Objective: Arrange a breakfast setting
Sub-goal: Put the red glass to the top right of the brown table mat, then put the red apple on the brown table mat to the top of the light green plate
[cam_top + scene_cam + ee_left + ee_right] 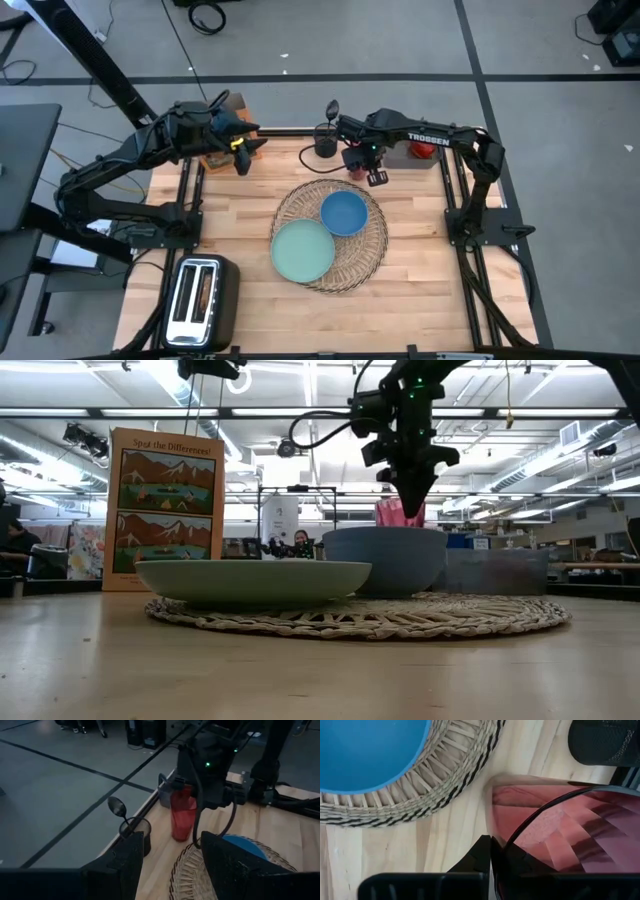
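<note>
A translucent red cup (pixel 182 817) stands by the far edge of the round wicker placemat (pixel 352 268). My right gripper (pixel 495 852) is right above the cup and shut on it. On the mat sit the pale teal plate (pixel 303 250) and the blue bowl (pixel 344 212). The dark spoon (pixel 117 807) stands handle-down in a dark holder (pixel 136 832) at the far edge. The orange cereal box (pixel 165 510) is upright at the far left. My left gripper (pixel 170 870) hovers open near it, with nothing between its fingers. A red apple (pixel 428 148) lies at the far right. My right gripper pinches the cup's wall at the rim (pixel 512 836), with one finger inside the cup and one outside. The fingers come from above and point down. The cup is upright, and in the left wrist view its base (pixel 180 838) seems to rest on the table.
A silver toaster (pixel 200 300) stands at the near left corner. A grey tray (pixel 490 570) lies at the far right behind the bowl. Bare wood shows to the right of the mat and along the near edge.
</note>
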### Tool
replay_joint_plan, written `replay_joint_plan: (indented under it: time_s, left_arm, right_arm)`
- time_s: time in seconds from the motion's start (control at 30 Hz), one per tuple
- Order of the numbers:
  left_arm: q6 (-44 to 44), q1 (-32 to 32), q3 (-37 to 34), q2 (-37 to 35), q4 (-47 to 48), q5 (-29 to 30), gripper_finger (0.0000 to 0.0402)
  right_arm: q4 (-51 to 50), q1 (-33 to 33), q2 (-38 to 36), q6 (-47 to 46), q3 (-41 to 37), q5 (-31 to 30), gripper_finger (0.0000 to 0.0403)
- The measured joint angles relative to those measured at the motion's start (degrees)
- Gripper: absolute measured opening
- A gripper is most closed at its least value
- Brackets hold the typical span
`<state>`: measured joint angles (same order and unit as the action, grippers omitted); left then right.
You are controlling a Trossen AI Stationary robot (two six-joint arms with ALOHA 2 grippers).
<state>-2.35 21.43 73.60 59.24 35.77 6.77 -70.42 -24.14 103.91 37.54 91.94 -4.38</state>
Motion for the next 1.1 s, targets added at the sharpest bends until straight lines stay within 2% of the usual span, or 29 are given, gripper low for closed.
replay_joint_plan:
  time_s: [0.57,0.77,0.9,1.1]
  left_arm:
    - [-1.6,0.0,0.0,0.0,0.0,0.1,0.0204]
    - [-1.6,0.0,0.0,0.0,-1.1,0.1,0.0204]
    - [-1.6,0.0,0.0,0.0,-1.9,0.0,0.0204]
    - [-1.5,-1.1,0.0,0.0,-3.6,0.0,0.0204]
  right_arm:
    - [0.0,0.0,-0.6,-0.2,0.0,-1.1,0.0109]
    - [-0.1,0.4,-2.7,-0.9,0.0,-0.6,0.0125]
    - [1.6,0.4,-5.1,-6.1,0.0,-0.2,0.0128]
    - [6.0,-1.6,-11.4,-18.7,0.0,4.6,0.0128]
